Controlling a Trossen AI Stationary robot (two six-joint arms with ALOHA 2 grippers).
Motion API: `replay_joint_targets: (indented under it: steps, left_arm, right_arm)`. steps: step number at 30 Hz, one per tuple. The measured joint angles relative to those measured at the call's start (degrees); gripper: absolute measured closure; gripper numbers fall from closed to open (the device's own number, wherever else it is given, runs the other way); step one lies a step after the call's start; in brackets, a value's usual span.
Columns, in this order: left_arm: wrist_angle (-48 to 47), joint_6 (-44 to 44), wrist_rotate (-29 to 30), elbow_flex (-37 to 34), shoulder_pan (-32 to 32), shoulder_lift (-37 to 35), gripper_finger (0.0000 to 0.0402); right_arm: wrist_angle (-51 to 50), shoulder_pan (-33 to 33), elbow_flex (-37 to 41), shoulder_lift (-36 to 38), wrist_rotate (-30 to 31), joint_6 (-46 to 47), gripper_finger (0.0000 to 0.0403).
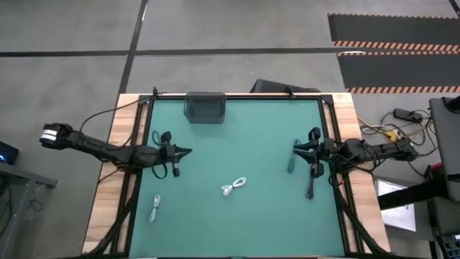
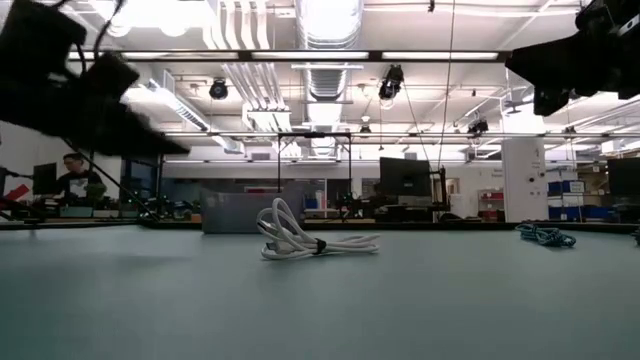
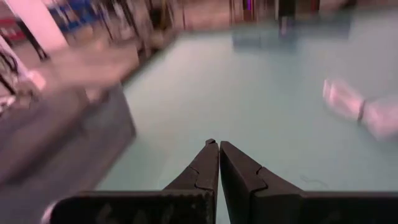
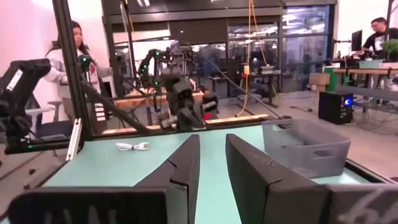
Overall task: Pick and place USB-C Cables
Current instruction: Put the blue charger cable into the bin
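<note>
Green table holds grey bin, contents unclear

Left arm reaching in from the left edge, stretched toward the middle, left gripper raised off the surface, fingers pressed together, empty. Right arm reaching in from the right edge, right gripper likewise raised, fingers slightly parted, nothing between them.

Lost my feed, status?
Left end effector shut, empty. Right end effector slightly open, empty. White cable mid-table, untouched. Nothing blocking it.
</note>
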State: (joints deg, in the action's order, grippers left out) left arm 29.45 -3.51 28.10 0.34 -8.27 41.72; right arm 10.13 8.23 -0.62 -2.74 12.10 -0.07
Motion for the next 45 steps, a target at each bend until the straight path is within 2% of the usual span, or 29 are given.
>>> replay_joint_targets:
  steps: [4, 8, 13, 16, 18, 30, 35, 45]
  left_arm:
    - [12.71, -0.33, 0.13, 0.00, 0.00, 0.68, 0.0402]
    - [16.81, -0.33, 0.13, 0.02, 0.00, 0.74, 0.0402]
    - [16.91, 3.73, -1.90, 0.31, 0.01, -0.25, 0.0402]
    - [16.47, 2.89, -5.37, 1.74, 0.00, -0.61, 0.0402]
    - [16.63, 1.15, -6.79, 2.84, 0.00, -1.07, 0.0402]
    - [16.09, -1.41, -6.67, 8.51, 0.00, -4.57, 0.0402]
    - [10.76, -1.35, -6.73, 10.75, 0.00, -5.95, 0.0402]
    - [9.97, -3.93, -5.31, 11.91, -0.02, -7.04, 0.0402]
  right_arm:
    - [0.03, 0.00, 0.01, 0.00, -0.01, -4.57, 0.0335]
    - [0.14, 0.00, 0.01, 0.00, -0.01, -5.07, 0.0335]
    - [4.16, 0.00, 0.02, 0.00, 0.47, -4.04, 0.0335]
    - [7.33, 0.00, 0.02, 0.00, 5.38, -0.69, 0.0335]
    - [8.38, -0.02, 0.02, -0.01, 6.49, -0.56, 0.0335]
    - [9.35, -0.02, -5.34, -2.42, 9.70, 1.61, 0.0335]
    - [9.44, -0.02, -7.48, -4.66, 10.72, 3.79, 0.0335]
    - [8.62, 0.00, -9.11, -8.72, 17.07, 8.53, 0.0335]
